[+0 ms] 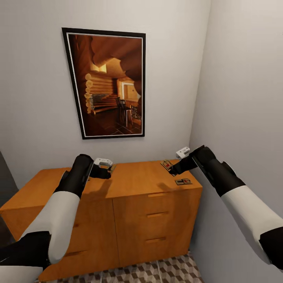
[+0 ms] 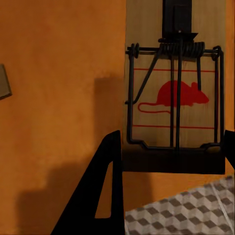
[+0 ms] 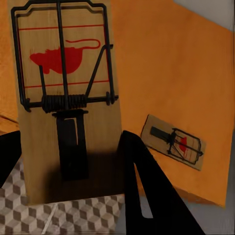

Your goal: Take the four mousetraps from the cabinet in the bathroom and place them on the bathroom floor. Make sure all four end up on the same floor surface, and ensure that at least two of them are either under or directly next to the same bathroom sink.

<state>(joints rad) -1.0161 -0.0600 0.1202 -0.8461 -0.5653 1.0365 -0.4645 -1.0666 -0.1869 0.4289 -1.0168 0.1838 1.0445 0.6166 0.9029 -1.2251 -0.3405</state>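
We face the cabinet point(image 1: 118, 196), which stands in a corner under a framed picture point(image 1: 105, 83) of a log interior. Our arms reach over its top.

Our left gripper point(image 1: 105, 171) is clamped on a trap point(image 2: 174, 88): in the left wrist view the board sits between the two black fingers point(image 2: 98, 196), its red mouse mark and wire frame facing the camera. In the head view this trap point(image 1: 111, 169) is at the gripper's tip, above the left part of the cabinet top; we cannot tell whether it touches the wood.

Our right gripper point(image 1: 173, 169) is clamped on a second trap point(image 3: 66, 98), whose board runs between the fingers point(image 3: 142, 186) in the right wrist view. In the head view this trap point(image 1: 166, 164) is at the far right of the cabinet top.

A third trap point(image 1: 183, 181) lies flat on the top near the front right corner, apart from the right gripper; the right wrist view shows it too point(image 3: 172, 142), lying at a slant beside the edge.

The floor point(image 1: 157, 271), with its cube pattern, appears at the foot of the cabinet, and beneath the held boards in both wrist views.
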